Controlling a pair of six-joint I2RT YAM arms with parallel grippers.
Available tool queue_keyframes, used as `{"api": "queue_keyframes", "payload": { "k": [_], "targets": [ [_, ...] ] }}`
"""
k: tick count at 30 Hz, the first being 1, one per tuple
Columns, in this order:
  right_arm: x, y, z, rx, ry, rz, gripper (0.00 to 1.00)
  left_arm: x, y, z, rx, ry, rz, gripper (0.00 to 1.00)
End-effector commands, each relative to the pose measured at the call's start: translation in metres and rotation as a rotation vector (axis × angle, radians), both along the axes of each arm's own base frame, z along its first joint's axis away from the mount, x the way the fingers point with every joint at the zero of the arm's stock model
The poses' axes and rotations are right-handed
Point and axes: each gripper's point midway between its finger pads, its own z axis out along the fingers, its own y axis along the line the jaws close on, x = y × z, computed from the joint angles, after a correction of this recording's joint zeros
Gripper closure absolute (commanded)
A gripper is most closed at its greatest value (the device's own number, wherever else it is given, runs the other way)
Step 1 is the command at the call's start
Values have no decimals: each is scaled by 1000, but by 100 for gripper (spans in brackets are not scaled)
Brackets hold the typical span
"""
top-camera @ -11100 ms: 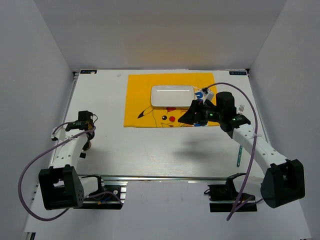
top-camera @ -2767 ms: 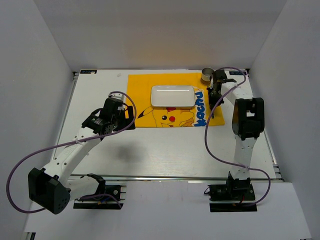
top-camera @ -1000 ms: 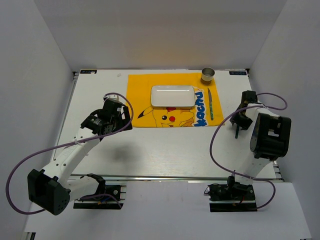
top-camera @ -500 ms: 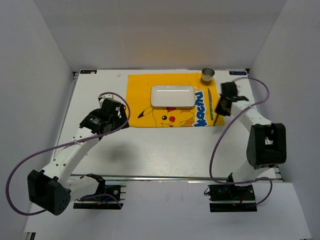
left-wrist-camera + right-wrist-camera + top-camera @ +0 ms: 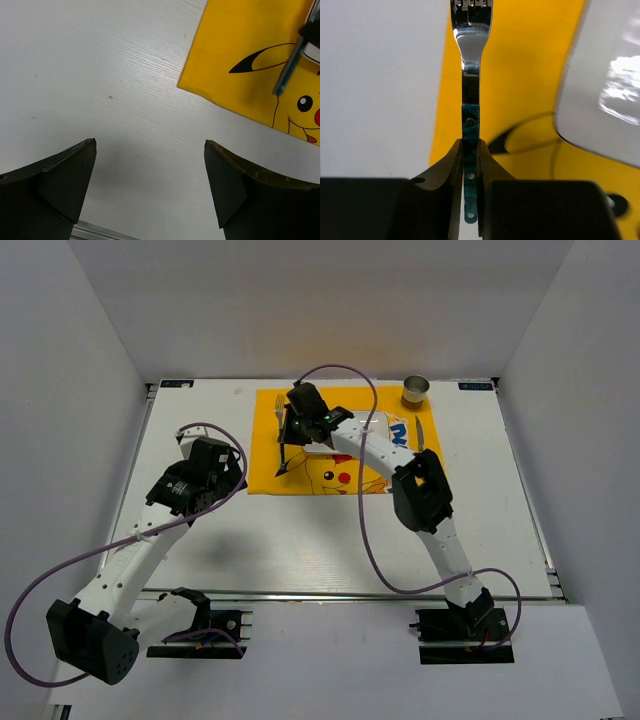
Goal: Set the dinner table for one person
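The dinner table, a large white faintly grained worktop, spreads before both arm bases and carries a yellow Pikachu-print cloth mat. The right gripper's jaws pinch a teal-handled steel fork over the mat's left edge, near a white rounded plate. The left gripper's jaws gape wide above the worktop.

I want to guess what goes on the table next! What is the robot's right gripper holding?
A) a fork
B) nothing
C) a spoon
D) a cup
A: in the right wrist view the right gripper is shut on the teal handle of a fork, and its tines show at the top.
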Motion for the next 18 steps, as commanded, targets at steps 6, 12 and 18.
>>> {"api": "queue_keyframes", "payload": {
  "k": [6,12,18],
  "targets": [
    [17,61,-11,160,62,-69,100,3,2,5,-14,-22,11,2],
    [28,66,-36,143,71,-72,100,3,-3,7,-31,-29,-19,2],
    [33,62,-48,112,65,-76,100,3,-7,8,-42,-32,-45,2]
  ]
}}
